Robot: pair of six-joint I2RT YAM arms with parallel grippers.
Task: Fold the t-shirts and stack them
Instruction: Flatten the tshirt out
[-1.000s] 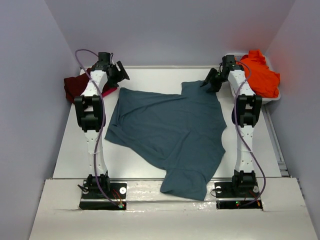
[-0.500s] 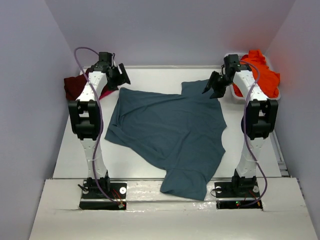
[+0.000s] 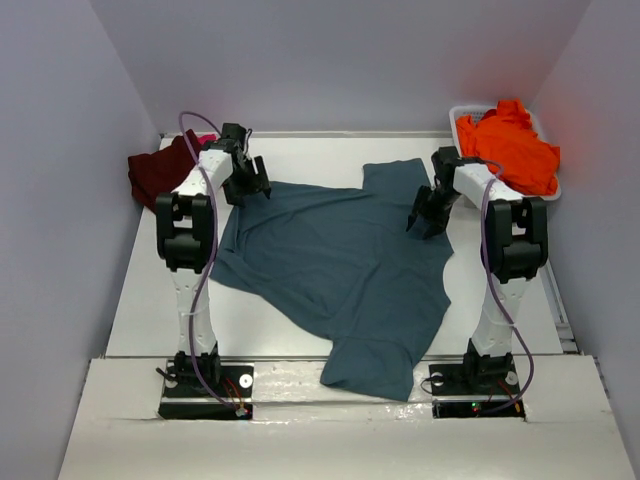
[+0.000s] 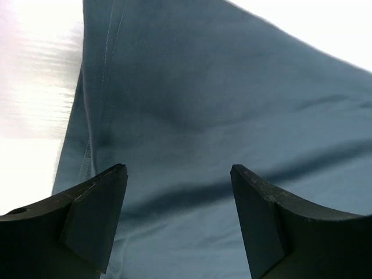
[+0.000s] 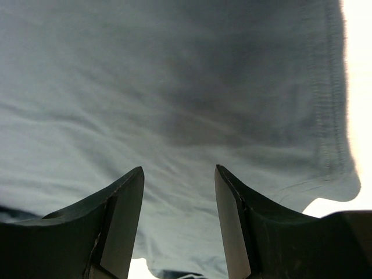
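A slate teal-blue t-shirt [image 3: 340, 265] lies spread over the table, its lower part hanging off the near edge. My left gripper [image 3: 256, 186] hovers open just above the shirt's far left corner; in the left wrist view the cloth [image 4: 232, 104] fills the space between the fingers [image 4: 96, 218]. My right gripper [image 3: 422, 222] is open over the shirt's right side, near its hemmed edge [image 5: 328, 116]. A dark maroon t-shirt [image 3: 160, 172] lies bunched at the far left, with a bit of pink cloth [image 3: 205, 140] behind it. A vivid orange t-shirt [image 3: 510, 145] sits heaped in the white tub.
The white plastic tub [image 3: 468, 112] stands at the far right corner. Grey walls close in the table on three sides. Bare white tabletop [image 3: 150, 300] shows to the left of the blue shirt and along the right edge [image 3: 530, 290].
Both arms have moved toward the near edge from the far corners onto the blue shirt: the left gripper to its far left corner, the right gripper toward its right side. The shirt has not moved.
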